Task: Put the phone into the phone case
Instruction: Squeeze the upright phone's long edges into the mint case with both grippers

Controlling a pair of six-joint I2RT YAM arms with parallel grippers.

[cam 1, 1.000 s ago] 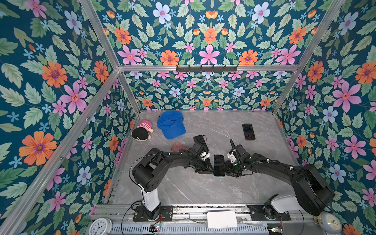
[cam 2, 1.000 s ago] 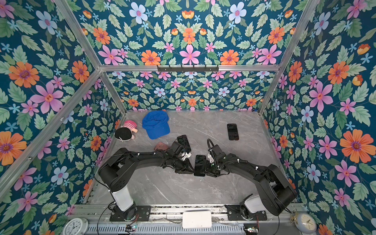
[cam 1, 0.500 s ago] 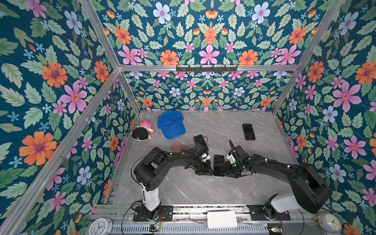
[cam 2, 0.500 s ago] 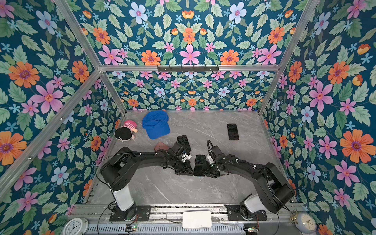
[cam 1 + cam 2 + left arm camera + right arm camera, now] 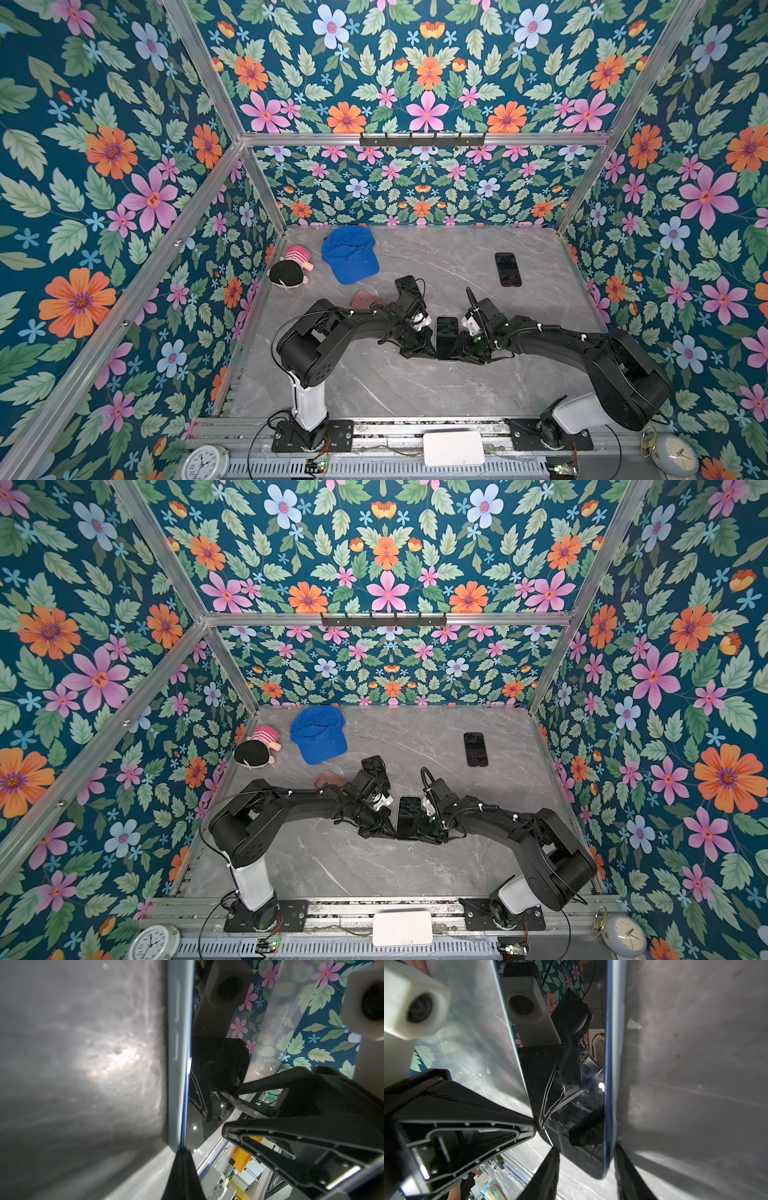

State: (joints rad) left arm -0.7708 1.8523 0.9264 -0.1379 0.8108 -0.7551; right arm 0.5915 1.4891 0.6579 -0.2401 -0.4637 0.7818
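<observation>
The left gripper's (image 5: 182, 1153) jaws are pressed together, their tip at the seam between phone case (image 5: 173, 1043) and phone (image 5: 446, 336). The right gripper's (image 5: 586, 1153) jaws stand spread astride the opposite edge. The phone lies mid-table (image 5: 374, 386) between them. Probably best to press down evenly along the rim, bracing the case against sliding.

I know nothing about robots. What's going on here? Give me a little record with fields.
phone: dark, screen up, in the middle
case: pale grey, side wall hugging the phone's edge; full seating unclear
left gripper: shut, tip at the case's edge
right gripper: fingers either side of the phone's end; grip unclear
spare phone: far right, lying alone
bystanders: blue cap and plush doll, far left
</observation>
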